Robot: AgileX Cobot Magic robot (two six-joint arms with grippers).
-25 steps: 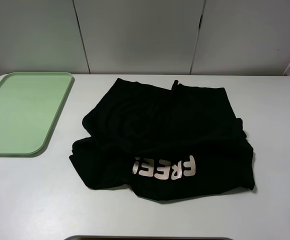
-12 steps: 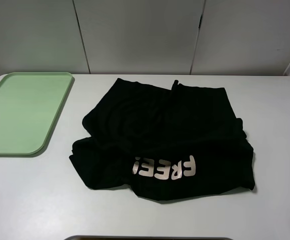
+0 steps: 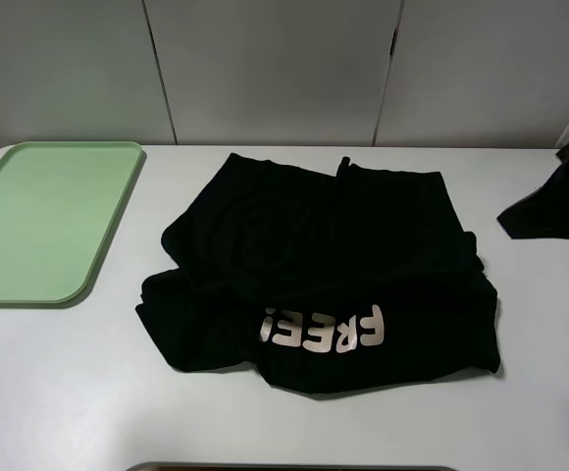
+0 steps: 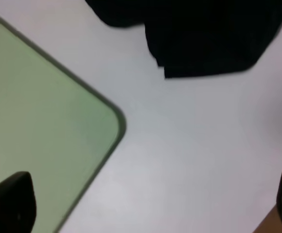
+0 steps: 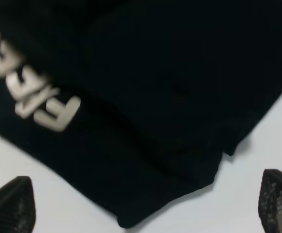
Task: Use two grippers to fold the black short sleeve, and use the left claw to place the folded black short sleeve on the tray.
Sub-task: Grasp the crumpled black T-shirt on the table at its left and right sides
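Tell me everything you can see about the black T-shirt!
The black short sleeve is soft-looking cloth, lying crumpled and folded over itself in the middle of the white table. Pale letters reading FREE! show upside down from the high camera, near its front edge. It rests only on the table, apart from the green tray; nothing else touches it.

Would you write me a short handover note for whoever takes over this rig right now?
Left gripper: open, empty, over the table between the tray corner and the shirt.
Right gripper: open, empty, high above the table to the right of the shirt.
The shirt lies mid-table, loosely doubled over, with neither gripper touching it.
The tray sits at the table's left with nothing on it.
Done: no clean fold yet.
Left to do: fold with both grippers, then the left one sets the shirt on the tray.
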